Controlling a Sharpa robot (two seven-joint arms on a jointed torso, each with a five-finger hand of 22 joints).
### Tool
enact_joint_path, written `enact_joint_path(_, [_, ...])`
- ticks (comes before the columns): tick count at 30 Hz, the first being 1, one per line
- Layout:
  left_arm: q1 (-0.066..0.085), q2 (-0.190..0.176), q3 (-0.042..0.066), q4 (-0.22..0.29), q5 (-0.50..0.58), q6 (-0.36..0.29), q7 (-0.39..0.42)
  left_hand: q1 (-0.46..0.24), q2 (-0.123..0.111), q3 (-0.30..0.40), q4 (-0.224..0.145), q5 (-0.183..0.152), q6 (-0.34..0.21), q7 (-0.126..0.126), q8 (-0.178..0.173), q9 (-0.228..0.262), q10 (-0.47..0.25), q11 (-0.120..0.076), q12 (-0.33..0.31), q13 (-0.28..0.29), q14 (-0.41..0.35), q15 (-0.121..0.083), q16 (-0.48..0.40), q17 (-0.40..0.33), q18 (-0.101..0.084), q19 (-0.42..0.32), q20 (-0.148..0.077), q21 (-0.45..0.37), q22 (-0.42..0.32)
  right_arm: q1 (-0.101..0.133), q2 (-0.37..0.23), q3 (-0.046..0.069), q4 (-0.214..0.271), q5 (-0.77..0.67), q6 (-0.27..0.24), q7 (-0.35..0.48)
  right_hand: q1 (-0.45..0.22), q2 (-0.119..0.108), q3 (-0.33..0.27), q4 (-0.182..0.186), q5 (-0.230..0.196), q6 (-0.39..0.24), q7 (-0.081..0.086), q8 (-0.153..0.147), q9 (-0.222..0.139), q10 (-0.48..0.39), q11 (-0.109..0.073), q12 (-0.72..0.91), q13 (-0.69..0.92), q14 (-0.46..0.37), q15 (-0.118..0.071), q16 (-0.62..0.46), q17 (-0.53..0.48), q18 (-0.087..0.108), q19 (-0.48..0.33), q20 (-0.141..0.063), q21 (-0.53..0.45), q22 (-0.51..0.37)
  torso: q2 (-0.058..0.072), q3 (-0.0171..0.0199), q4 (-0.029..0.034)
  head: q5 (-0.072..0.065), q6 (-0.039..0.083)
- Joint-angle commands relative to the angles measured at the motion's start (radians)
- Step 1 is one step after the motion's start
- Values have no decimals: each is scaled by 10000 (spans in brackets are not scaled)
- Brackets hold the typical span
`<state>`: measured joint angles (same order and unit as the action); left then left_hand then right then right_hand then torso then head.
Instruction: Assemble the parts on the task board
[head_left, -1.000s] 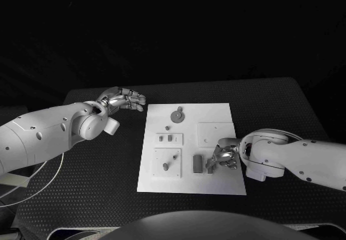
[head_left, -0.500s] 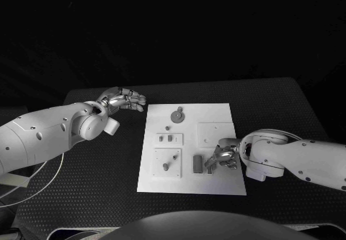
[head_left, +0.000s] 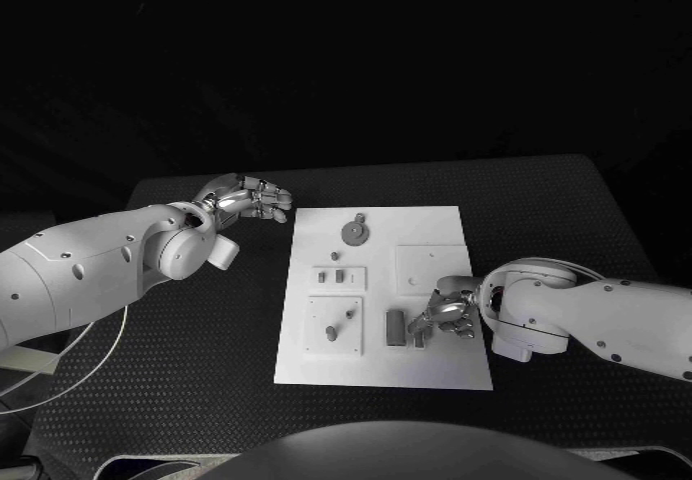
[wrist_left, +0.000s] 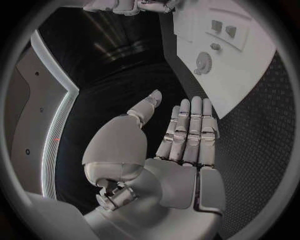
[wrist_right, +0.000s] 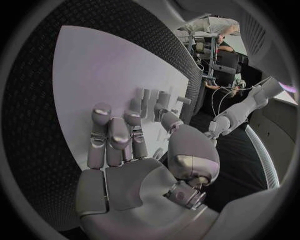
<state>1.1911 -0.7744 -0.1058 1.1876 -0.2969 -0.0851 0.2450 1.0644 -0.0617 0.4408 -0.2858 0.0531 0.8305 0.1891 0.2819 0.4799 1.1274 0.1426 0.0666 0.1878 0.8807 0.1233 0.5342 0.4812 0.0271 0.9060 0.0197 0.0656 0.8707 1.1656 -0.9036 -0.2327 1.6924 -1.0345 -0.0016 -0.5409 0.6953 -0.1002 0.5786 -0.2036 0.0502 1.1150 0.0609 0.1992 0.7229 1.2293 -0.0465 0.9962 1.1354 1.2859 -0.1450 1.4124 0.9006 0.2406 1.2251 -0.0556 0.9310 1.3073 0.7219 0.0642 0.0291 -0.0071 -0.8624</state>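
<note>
The white task board (head_left: 433, 225) lies in the middle of the black table. On it are a round grey part (head_left: 353, 233), small parts in two raised plates (head_left: 339, 276) (head_left: 335, 331), and a grey block (head_left: 395, 326). My right hand (head_left: 451, 312) rests low over the board's right side, its fingers curled beside a slim grey part (head_left: 420, 337). In the right wrist view the fingers (wrist_right: 110, 137) are curled over the board (wrist_right: 94, 70) with nothing between them, and upright grey parts (wrist_right: 156, 100) stand just past the thumb. My left hand (head_left: 248, 197) hovers off the board's far left corner, its fingers (wrist_left: 187, 130) straight and holding nothing.
Black table (head_left: 202, 330) surrounds the board on every side. The left wrist view shows the board (wrist_left: 250, 75) with the round part (wrist_left: 203, 62) beyond my left fingers. A white cable loops near the table's left front edge (head_left: 87, 370).
</note>
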Motion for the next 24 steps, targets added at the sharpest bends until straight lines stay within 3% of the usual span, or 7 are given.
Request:
enact_joint_path(1, [10, 16, 6, 22, 15, 134, 66, -38, 39, -60, 6, -22, -49, 40, 56, -15, -43, 29, 21, -14, 81, -6, -48, 12, 116, 3, 42, 63, -17, -12, -31, -4, 11, -88, 73, 147, -20, -111, 14, 83, -15, -31, 33, 13, -7, 5, -1, -32, -1, -9, -53, -33, -7, 212, 20, -80, -68, 96, 0, 2, -2, -7, 8])
enact_joint_path(9, [10, 36, 6, -18, 13, 104, 84, -40, 37, -61, 7, -23, -50, 40, 56, -17, -44, 30, 20, -15, 82, -6, -52, 18, 116, 3, 43, 63, -19, 9, -372, 4, 115, -231, 50, 152, -59, -353, 141, 263, -16, -35, 30, 23, 2, 11, -4, -27, 2, 0, -58, -32, -9, 212, 44, -101, -71, 98, -5, 1, -2, -19, 62])
enact_joint_path(13, [10, 65, 6, -102, 13, 54, 106, -43, 31, -64, 6, -23, -51, 41, 57, -17, -44, 30, 21, -16, 83, -6, -56, 23, 115, 1, 44, 63, -20, 296, -497, 11, 79, -108, 66, 380, -87, -600, 208, 389, -16, -39, 29, 28, 8, 13, -6, -25, 4, 2, -60, -32, -10, 212, 56, -110, -75, 97, -17, 2, -7, -29, 186])
enact_joint_path(14, [9, 133, 5, -198, 16, 52, 135, -46, 30, -66, 7, -23, -50, 41, 57, -17, -44, 30, 21, -17, 83, -5, -58, 25, 114, 1, 44, 63, -21, 404, -511, 22, 8, 14, -253, 745, -67, -751, 334, 537, -11, -44, 33, 31, 12, 15, -11, -28, 2, 7, -65, -35, -13, 212, 74, -125, -83, 90, -26, 1, -18, -64, 272])
enact_joint_path(18, [8, 184, 4, -256, 81, 20, 160, -52, 31, -68, 10, -23, -51, 41, 58, -18, -43, 30, 22, -17, 82, -5, -62, 29, 113, 1, 45, 63, -22, 625, -484, 124, -330, 630, -661, 1882, 71, -982, 511, 699, -17, -319, 94, -93, -15, 4, 53, -24, 10, 12, -24, -52, -25, 212, 94, -145, -89, 88, -59, -21, -30, -145, 456])
enact_joint_path(22, [10, 191, 5, -296, 92, 3, 194, -70, 35, -75, 17, -23, -44, 39, 64, -18, -33, 28, 28, -17, 73, 0, -79, 39, 110, -8, 49, 59, -27, 926, -327, 232, -1095, 1332, -831, 3637, 250, -873, 533, 619, -14, -338, 123, -72, 22, -12, 82, -5, 29, 11, 13, -60, -32, 212, 60, -142, -104, 94, -129, -61, -25, -222, 727])
enact_joint_path(24, [14, 213, 6, -374, 107, -18, 197, -75, 38, -76, 18, -23, -39, 35, 67, -17, -28, 25, 31, -16, 70, 2, -85, 43, 109, -11, 49, 58, -28, 1009, -208, 273, -1555, 1724, -830, 4311, 379, -639, 507, 496, -14, -316, 122, -40, 54, -32, 84, 4, 41, 7, 17, -66, -33, 212, 41, -139, -107, 101, -186, -86, -13, -244, 804])
